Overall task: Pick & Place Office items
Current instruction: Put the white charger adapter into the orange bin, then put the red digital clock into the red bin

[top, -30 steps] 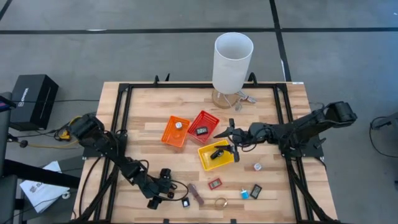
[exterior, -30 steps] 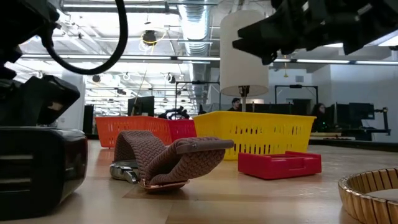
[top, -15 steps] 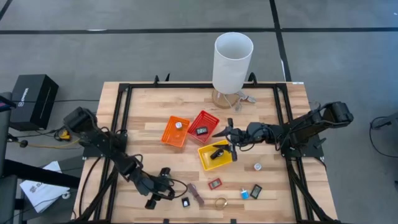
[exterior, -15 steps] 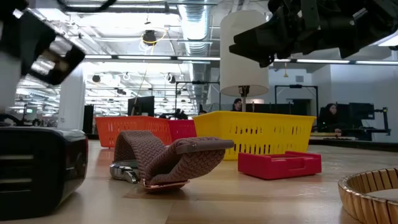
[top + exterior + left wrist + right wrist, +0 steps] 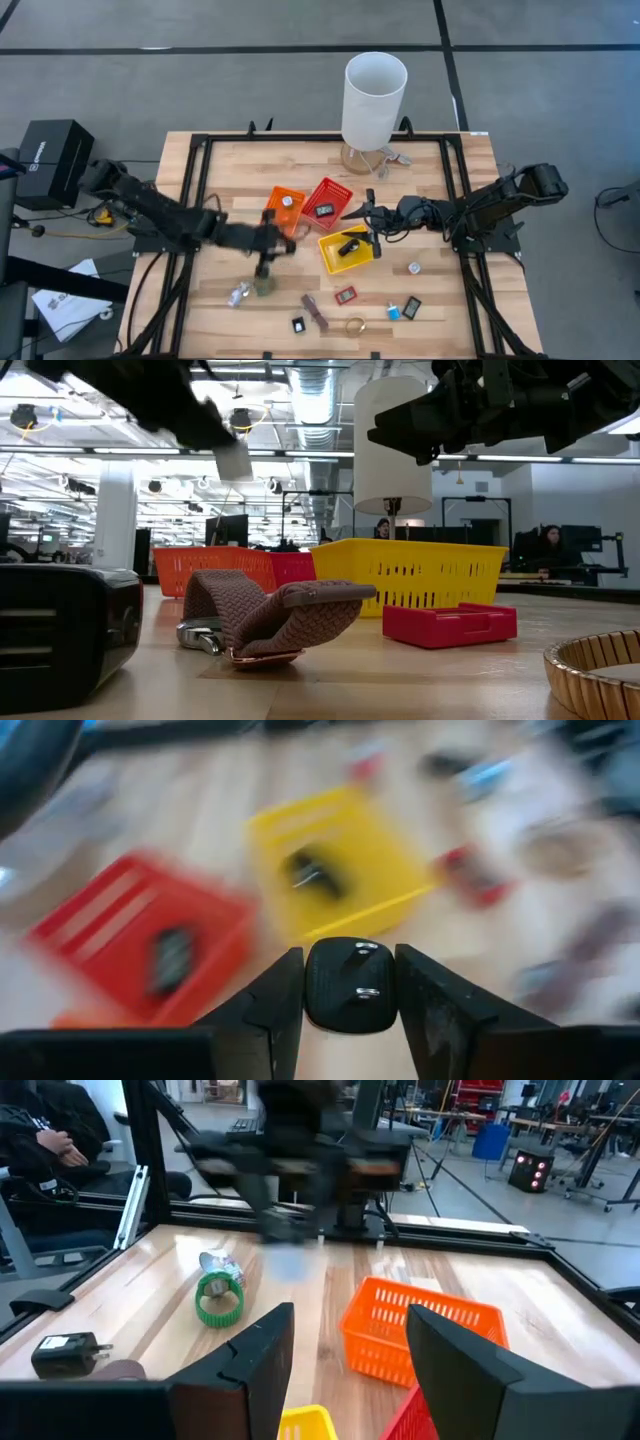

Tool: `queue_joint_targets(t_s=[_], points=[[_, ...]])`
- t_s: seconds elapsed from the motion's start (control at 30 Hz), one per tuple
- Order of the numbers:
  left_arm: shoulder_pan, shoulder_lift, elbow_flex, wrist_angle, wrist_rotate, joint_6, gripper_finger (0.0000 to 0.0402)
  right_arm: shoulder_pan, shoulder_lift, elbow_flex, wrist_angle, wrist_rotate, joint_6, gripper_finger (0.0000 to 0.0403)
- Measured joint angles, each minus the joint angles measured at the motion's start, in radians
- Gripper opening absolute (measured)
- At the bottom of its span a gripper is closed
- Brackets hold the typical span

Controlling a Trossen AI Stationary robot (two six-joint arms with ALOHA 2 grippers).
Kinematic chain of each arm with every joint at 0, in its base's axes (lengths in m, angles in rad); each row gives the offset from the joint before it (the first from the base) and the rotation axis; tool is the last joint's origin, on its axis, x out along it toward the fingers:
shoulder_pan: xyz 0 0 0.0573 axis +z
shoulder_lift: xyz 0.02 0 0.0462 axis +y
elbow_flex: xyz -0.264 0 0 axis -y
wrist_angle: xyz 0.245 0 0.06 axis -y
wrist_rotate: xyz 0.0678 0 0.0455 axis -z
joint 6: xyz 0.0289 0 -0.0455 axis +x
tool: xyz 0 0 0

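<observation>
My left gripper (image 5: 284, 241) hangs over the table beside the orange basket (image 5: 283, 211), shut on a small black block with two silvery prongs (image 5: 350, 985). My right gripper (image 5: 362, 225) hovers open between the red basket (image 5: 328, 203) and the yellow basket (image 5: 347, 249), with nothing between its fingers (image 5: 262, 1350). Each basket holds one small item. A green ring (image 5: 220, 1300), a silvery clip (image 5: 238, 293), a red block (image 5: 345, 295), a brown strip (image 5: 315, 312), a blue block (image 5: 393, 311) and other small items lie loose near the table's near edge. My left gripper pinches the black block by two opposite sides (image 5: 316, 988) between its two fingers. The fingers come from the table's left, slanting down. The block is lifted clear of the table, its pronged face turned toward the wrist camera.
A tall white cylinder (image 5: 375, 95) stands at the far edge. A black frame rail (image 5: 200, 190) runs around the wooden top. A small white item and a black block (image 5: 411, 308) lie to the right of the yellow basket. People sit in the room beyond the table.
My left gripper has risen from the table's near edge and swung toward the far edge and the right, up to the orange basket. The green ring and the silvery clip now show where it stood. My right arm has kept still.
</observation>
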Motion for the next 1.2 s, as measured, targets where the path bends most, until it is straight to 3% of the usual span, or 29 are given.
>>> queue_joint_targets(t_s=[0.17, 0.33, 0.63, 0.8, 1.2], points=[[0.16, 0.009, -0.009, -0.071, 0.001, -0.003, 0.013, 0.0, 0.0, 0.0, -0.007, 0.0, 0.001, 0.0186], [0.232, 0.038, -0.05, -0.071, 0.011, -0.07, 0.0132, 0.0, 0.0, 0.0, -0.019, 0.0, 0.002, 0.0186], [0.266, 0.034, -0.14, -0.072, 0.023, -0.209, 0.0135, 0.0, 0.0, 0.0, -0.038, 0.0, 0.002, 0.0186], [0.268, 0.034, -0.143, -0.07, 0.021, -0.211, 0.0142, 0.0, 0.0, 0.0, -0.039, 0.0, 0.003, 0.0186], [0.267, 0.034, -0.143, -0.066, 0.022, -0.237, 0.0205, -0.001, 0.0, 0.0, -0.039, 0.0, 0.037, 0.0186]])
